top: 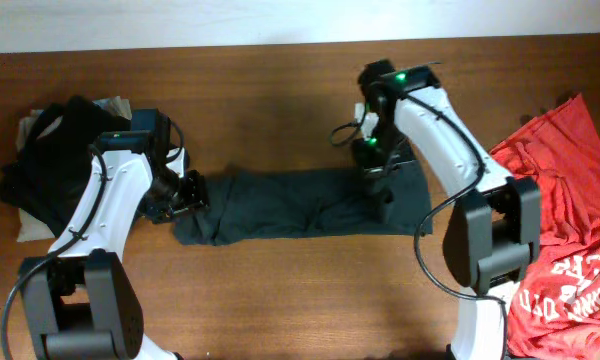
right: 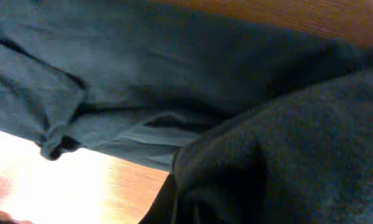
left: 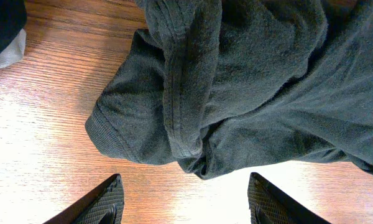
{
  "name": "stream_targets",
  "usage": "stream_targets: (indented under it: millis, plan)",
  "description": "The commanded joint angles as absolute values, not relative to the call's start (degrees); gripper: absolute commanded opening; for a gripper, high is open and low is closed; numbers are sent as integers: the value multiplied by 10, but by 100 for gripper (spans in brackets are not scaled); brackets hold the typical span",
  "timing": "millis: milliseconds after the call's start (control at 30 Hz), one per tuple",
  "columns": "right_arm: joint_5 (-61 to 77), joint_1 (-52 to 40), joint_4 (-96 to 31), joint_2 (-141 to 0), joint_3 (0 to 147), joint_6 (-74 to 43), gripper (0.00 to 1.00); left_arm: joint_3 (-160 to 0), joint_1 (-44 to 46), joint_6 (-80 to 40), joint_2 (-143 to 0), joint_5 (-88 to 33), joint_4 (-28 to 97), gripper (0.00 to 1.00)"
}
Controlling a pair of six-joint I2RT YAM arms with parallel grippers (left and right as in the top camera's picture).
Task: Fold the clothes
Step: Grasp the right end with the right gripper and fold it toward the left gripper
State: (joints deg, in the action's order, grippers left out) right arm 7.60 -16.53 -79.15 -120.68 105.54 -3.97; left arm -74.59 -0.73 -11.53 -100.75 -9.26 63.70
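A dark grey-green garment [top: 310, 205] lies in a long folded strip across the middle of the table. My left gripper [top: 192, 192] is open and empty at the strip's left end; in the left wrist view its fingers [left: 183, 186] sit just short of the bunched hem [left: 174, 93]. My right gripper [top: 380, 190] is raised over the strip's right part. In the right wrist view, fabric [right: 286, 143] is bunched up over the jaws and hides them, and the rest of the garment [right: 130, 81] stretches away. A red white-printed shirt [top: 570, 200] lies crumpled at the right.
A pile of black clothing [top: 50, 150] sits on lighter folded cloth at the far left, behind my left arm. The red shirt hangs over the table's right front corner. The wooden table [top: 260, 90] shows bare behind and in front of the strip.
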Motion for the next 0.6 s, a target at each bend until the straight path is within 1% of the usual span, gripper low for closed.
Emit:
stream_targets:
  millis: [0, 33, 67, 100, 200, 267, 367, 500, 533, 567]
  plan:
    - [82, -193, -786, -1194, 1052, -57, 21, -751, -8, -106, -999, -99, 639, 63]
    - [84, -200, -786, -1194, 1052, -56, 61, -751, -8, -106, -999, -99, 639, 63]
    - [85, -203, -786, -1194, 1052, -45, 68, -751, -8, -106, -999, -99, 639, 64]
    - [84, -203, -786, -1194, 1052, -32, 69, -751, -8, -106, -999, -99, 640, 63]
    - [66, -202, -784, -1194, 1052, -23, 70, -751, -8, -106, -999, -99, 640, 63]
    - [-28, -202, -785, -1194, 1052, -87, 70, -751, -8, -106, -999, -99, 640, 63]
    - [-73, -202, -787, -1194, 1051, -179, 71, -751, -8, -106, -999, -99, 641, 63]
    - [-72, -202, -714, -1194, 1001, -181, 71, -751, -8, -106, -999, -99, 641, 64]
    - [-72, -202, -695, -1194, 990, -181, 69, -751, -8, -106, -999, -99, 642, 64]
    - [-71, -202, -678, -1194, 980, -181, 47, -751, -8, -106, -999, -99, 642, 63]
